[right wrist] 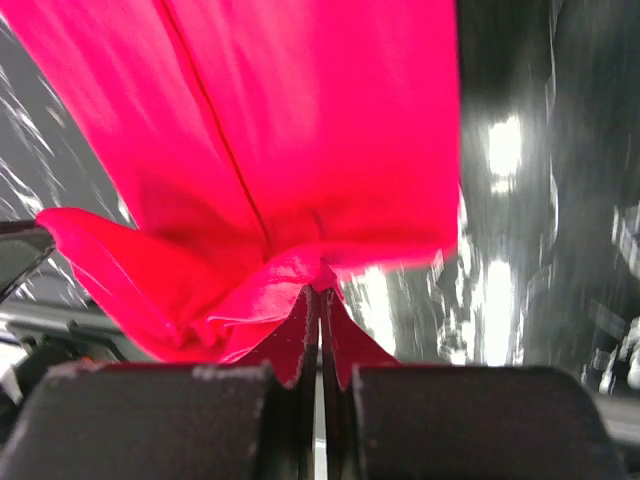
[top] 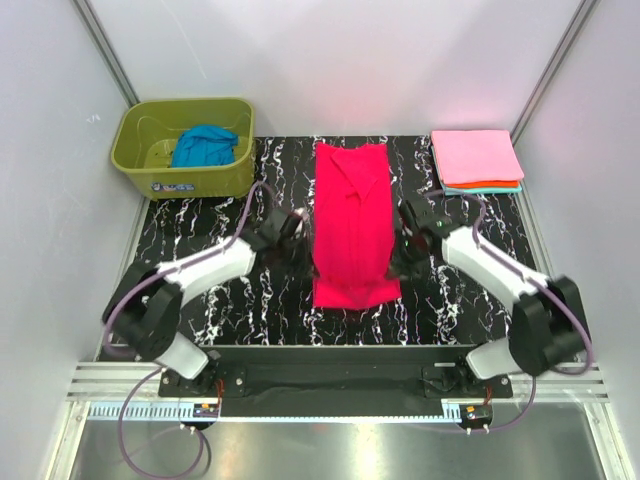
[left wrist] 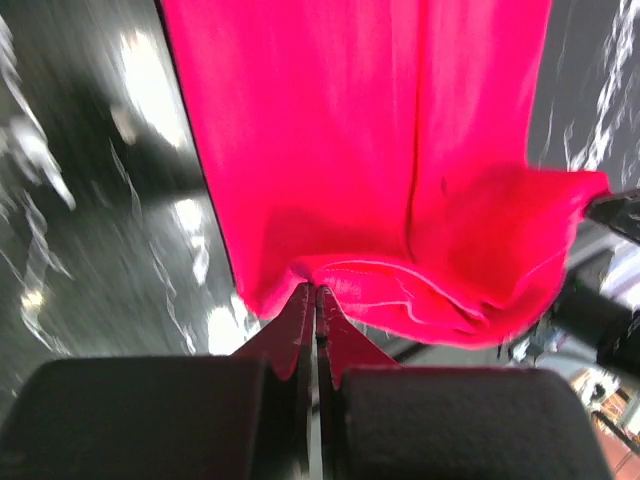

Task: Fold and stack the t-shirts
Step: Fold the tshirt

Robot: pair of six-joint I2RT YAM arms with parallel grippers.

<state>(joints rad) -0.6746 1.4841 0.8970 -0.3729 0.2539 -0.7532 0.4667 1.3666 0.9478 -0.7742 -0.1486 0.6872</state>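
Both the left gripper [top: 297, 250] and the right gripper [top: 400, 255] pinch opposite side edges of the soft crimson-red cloth t-shirt [top: 352, 225], a long strip midway on the black marbled tabletop [top: 200, 215]. We judge it light and limp, so we hold both edges against sagging

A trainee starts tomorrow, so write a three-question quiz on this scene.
1. True or false: the tub holds a blue shirt.
2. Which colour tops the stack? A pink, B orange, C teal.
3. Fill in: the left fingers and right fingers are shut on the ___ shirt.
Key: 1 true; 2 A, the pink shirt; 3 red shirt.
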